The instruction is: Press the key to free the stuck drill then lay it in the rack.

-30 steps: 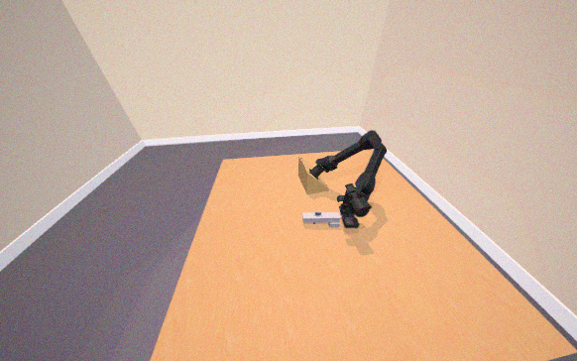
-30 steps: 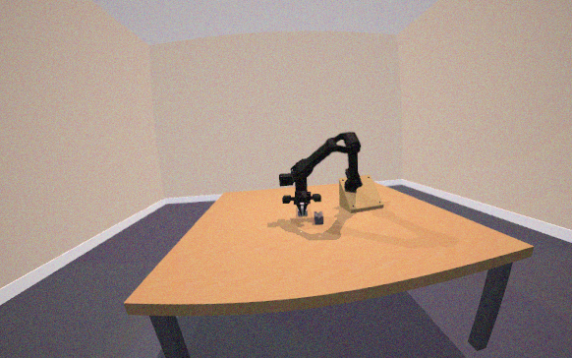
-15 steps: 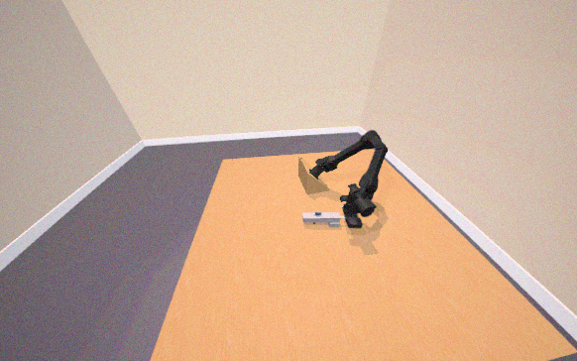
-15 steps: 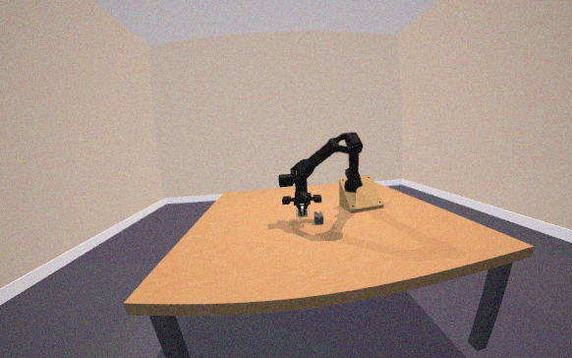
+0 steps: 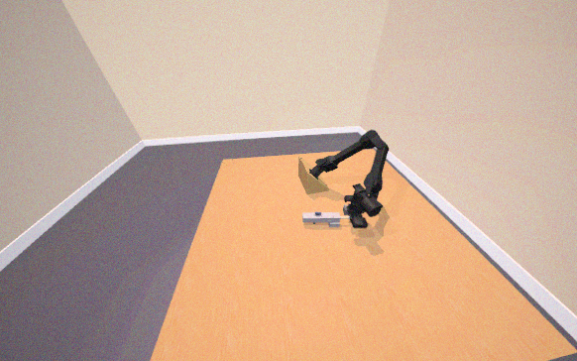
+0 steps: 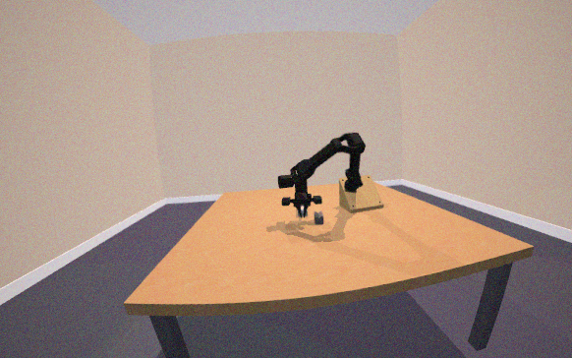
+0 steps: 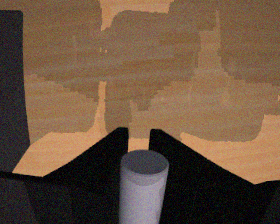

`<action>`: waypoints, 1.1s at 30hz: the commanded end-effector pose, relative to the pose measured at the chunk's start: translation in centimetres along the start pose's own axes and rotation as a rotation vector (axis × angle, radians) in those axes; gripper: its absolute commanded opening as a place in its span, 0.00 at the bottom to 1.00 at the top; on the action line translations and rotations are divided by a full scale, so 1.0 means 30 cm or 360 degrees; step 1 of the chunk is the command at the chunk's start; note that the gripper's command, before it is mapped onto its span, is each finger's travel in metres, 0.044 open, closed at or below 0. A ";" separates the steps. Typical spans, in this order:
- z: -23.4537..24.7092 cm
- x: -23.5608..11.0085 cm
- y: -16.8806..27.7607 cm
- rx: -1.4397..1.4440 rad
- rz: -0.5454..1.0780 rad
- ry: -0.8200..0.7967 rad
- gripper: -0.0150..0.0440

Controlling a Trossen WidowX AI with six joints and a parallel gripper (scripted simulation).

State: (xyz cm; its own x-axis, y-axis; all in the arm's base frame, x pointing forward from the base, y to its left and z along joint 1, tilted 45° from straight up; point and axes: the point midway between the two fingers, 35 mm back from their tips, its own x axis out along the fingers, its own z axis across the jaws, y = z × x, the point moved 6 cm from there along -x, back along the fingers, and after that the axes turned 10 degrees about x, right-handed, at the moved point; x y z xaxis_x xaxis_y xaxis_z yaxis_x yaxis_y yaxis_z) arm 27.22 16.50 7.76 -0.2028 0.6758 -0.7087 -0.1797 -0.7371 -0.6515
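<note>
A long whitish block (image 5: 321, 217) lies on the table left of my gripper. A small dark part (image 5: 318, 213) on its top may be the key. My gripper (image 5: 353, 218) (image 6: 303, 214) (image 7: 138, 138) points down, low over the table, shut on the drill. The drill (image 7: 143, 200) shows in the wrist view as a grey cylinder between the black fingers. A thin pale rod (image 5: 344, 217) spans the gap from the block's right end to my gripper; I cannot tell whether its tip is still inside. No separate rack stands beside my gripper.
The wooden wedge-shaped base (image 5: 312, 185) (image 6: 367, 201) of the arm stands farther back on the orange table (image 5: 286, 298) (image 6: 263, 266). The arm's black links arch high between the base and my gripper. The arm casts shadows around it.
</note>
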 end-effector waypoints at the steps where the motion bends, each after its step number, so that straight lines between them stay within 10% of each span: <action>1: 0.002 -0.003 -0.026 -0.0003 -0.0003 0.0003 0.25; 18: -0.002 0.004 0.007 -0.0003 -0.0002 0.0003 1.00; 33: -0.008 0.013 0.030 -0.0003 -0.0002 0.0003 1.00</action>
State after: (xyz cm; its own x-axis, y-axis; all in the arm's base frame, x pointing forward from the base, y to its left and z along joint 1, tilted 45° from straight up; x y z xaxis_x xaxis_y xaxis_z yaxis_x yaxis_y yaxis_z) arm 27.28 16.16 7.03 -0.1995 0.6768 -0.7086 -0.1800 -0.7361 -0.6524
